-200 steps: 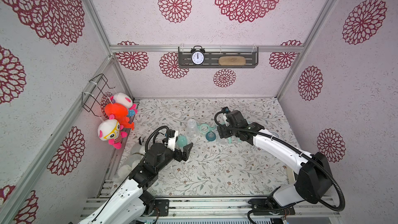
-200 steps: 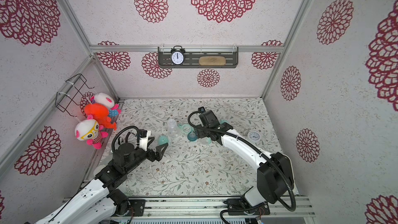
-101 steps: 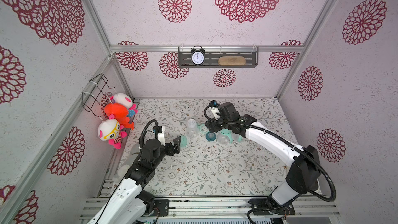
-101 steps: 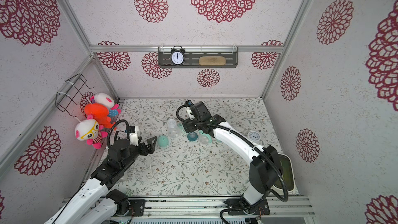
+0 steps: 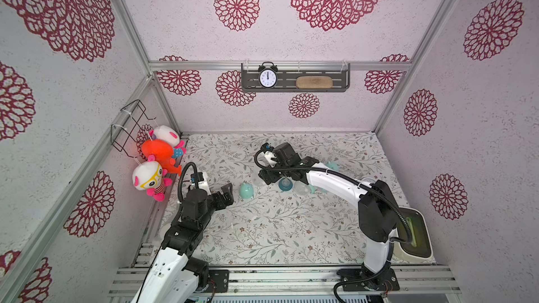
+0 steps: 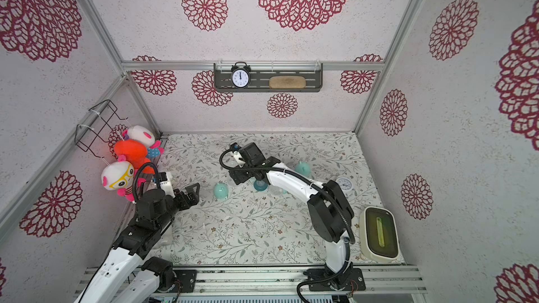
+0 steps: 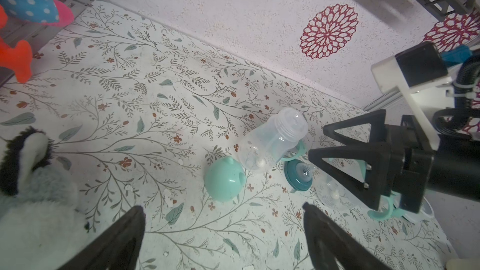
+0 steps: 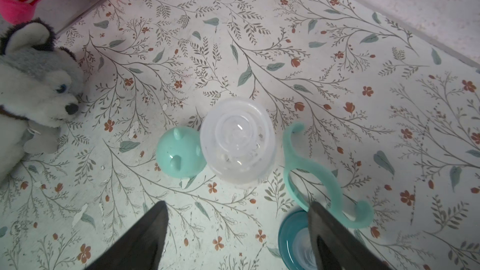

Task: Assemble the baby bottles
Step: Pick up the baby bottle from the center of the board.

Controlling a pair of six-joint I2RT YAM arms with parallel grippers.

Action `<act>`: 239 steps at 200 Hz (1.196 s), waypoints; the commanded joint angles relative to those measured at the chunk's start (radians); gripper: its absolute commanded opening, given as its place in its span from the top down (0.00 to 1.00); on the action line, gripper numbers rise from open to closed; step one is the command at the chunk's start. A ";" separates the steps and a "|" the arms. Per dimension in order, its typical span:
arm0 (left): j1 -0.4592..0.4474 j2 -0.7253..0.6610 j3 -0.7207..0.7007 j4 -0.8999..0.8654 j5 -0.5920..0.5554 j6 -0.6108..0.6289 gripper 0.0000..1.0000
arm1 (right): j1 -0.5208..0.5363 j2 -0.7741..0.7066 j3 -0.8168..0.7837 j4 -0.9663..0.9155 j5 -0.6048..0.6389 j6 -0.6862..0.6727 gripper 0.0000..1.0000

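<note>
1. The flat table with a leaf-and-flower print (image 5: 262,228) lies under both of your grippers and carries every loose part.
2. Your right gripper (image 8: 237,203) has its jaws spread wide with nothing between them. It hangs over the cluster of parts, tips pointing down at it.
3. Your left gripper (image 7: 222,206) is spread just as wide and is empty too. It sits high over the table, aimed at the same cluster and short of it.
4. One clear plastic baby bottle (image 8: 237,141) stands upright with its threaded mouth open, just ahead of your right fingertips and not touching them. Seen from your left gripper, it stands beyond the cap.
5. A second clear bottle (image 7: 335,193) stands upright beneath the body of your right gripper.
6. The mint eared dome cap (image 8: 179,154) sits dome up just beside the first bottle, on the side facing your left gripper. You cannot tell whether the two touch.
7. The mint two-handled ring (image 8: 286,151) lies flat on the bottle's far side, close to one right finger.
8. The dark teal nipple collar (image 8: 293,237) lies nipple up, partly hidden behind that same finger.
</note>
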 commanded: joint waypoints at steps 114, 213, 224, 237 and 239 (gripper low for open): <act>0.028 0.053 -0.005 0.042 0.068 -0.015 0.02 | 0.020 0.187 0.157 0.097 0.045 0.010 0.16; 0.032 0.093 -0.018 0.090 0.115 0.024 0.02 | 0.021 0.206 0.175 0.097 0.054 0.032 0.40; 0.032 0.093 -0.037 0.131 0.155 0.037 0.02 | 0.021 0.199 0.176 0.099 0.050 0.031 0.44; 0.032 0.097 -0.066 0.195 0.219 0.046 0.02 | 0.020 0.187 0.178 0.098 0.047 0.029 0.46; 0.033 0.098 -0.071 0.205 0.229 0.047 0.02 | 0.021 0.185 0.177 0.097 0.046 0.030 0.46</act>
